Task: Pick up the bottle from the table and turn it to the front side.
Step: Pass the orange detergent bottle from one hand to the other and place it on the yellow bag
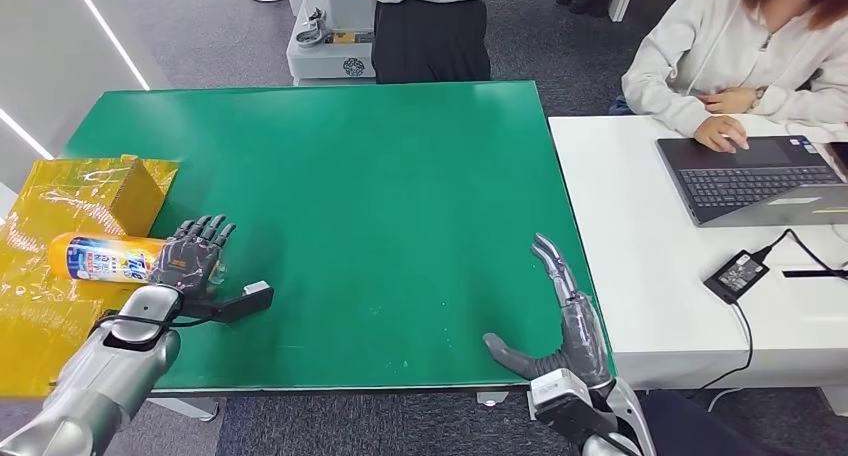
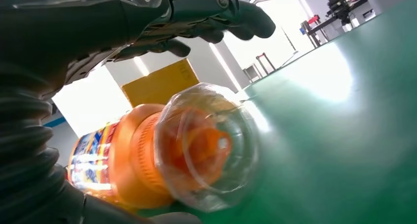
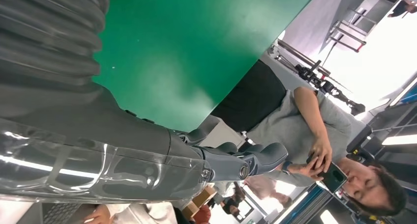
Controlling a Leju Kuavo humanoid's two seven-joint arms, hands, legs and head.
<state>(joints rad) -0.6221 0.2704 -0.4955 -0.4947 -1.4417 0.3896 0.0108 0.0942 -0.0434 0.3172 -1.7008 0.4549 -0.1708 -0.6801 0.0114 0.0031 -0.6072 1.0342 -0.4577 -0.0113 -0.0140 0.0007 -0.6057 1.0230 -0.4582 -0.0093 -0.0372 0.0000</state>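
An orange bottle (image 1: 105, 258) with a blue label lies on its side at the left edge of the green table (image 1: 380, 196), its clear cap toward the table's middle. My left hand (image 1: 195, 256) is over the cap end with fingers spread and the wrist camera's bracket sticking out to the right. In the left wrist view the dark fingers (image 2: 196, 17) arch above the bottle (image 2: 162, 155) without closing on it. My right hand (image 1: 565, 326) is raised at the table's near right edge, fingers straight and apart, holding nothing; the right wrist view shows the same hand (image 3: 147, 155).
A yellow box (image 1: 120, 191) and yellow sheeting (image 1: 30, 316) lie behind and under the bottle. One person (image 1: 430, 26) stands at the far edge. On the white table (image 1: 650, 266) to the right, a seated person (image 1: 740, 56) uses a laptop (image 1: 760, 176); a power adapter (image 1: 737, 273) lies near.
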